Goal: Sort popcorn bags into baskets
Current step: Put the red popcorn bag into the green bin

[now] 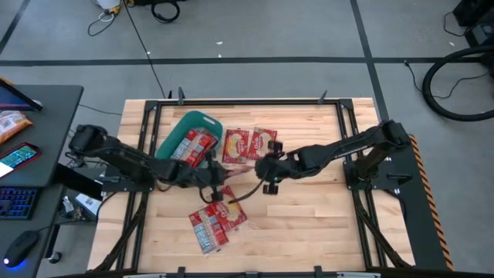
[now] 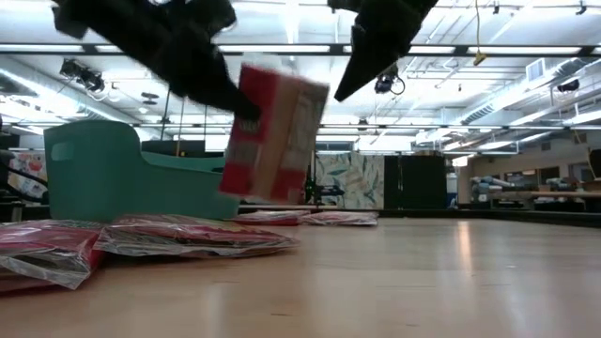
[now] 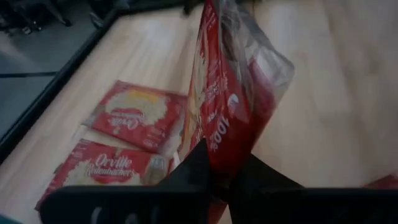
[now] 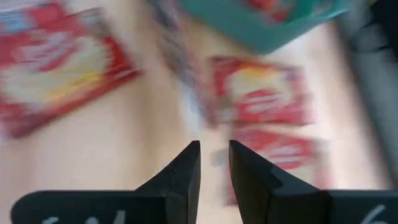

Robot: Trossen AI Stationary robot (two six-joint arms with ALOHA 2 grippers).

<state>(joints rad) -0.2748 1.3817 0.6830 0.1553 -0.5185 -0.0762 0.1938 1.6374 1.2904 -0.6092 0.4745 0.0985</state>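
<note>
My left gripper (image 1: 210, 185) (image 3: 219, 163) is shut on one red popcorn bag (image 2: 272, 136) (image 3: 230, 93), held above the table's middle. My right gripper (image 1: 266, 168) (image 4: 214, 155) hovers just to its right, above the bags, its fingers a narrow gap apart with nothing between them. The teal basket (image 1: 179, 127) (image 2: 94, 169) stands at the far left with red bags (image 1: 197, 145) inside. Two bags (image 1: 251, 144) lie flat beside the basket. More bags (image 1: 218, 222) (image 2: 188, 235) lie flat near the near edge. My left gripper pinches the bag between its two fingers at one edge (image 3: 221, 146), near an upper corner (image 2: 246, 108). The fingers come slanting down from the table's left. The bag hangs tilted below them, lifted clear of the table, its wrapper crumpled at the hold.
Bare wood lies on the table's right half and along the near right. A black metal frame (image 1: 347, 116) runs round the table. A desk with a keyboard and a phone (image 1: 19, 158) stands off the table's left edge.
</note>
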